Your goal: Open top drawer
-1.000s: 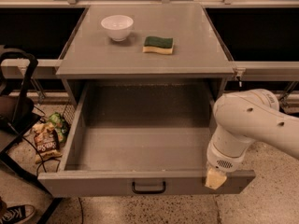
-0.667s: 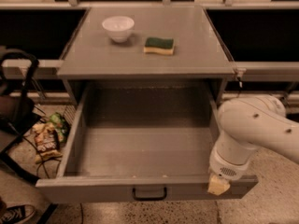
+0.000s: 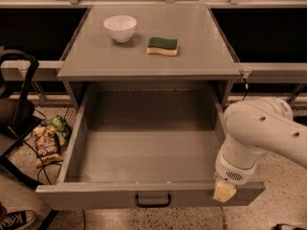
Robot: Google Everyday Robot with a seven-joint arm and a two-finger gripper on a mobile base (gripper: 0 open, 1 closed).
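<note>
Drawer [image 3: 144,155] stands far open; tool [image 3: 224,190] rests at its front panel's right end, handle [image 3: 152,200] leftward in view. Cannot tell whether tool is open or closed.

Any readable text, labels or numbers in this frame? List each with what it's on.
Snack bag on the floor left of the top drawer: has print, too blurred to read.
Bowl, sponge, drawer front: no text visible.
Gripper, at the drawer front's right end: no readable marking.
</note>
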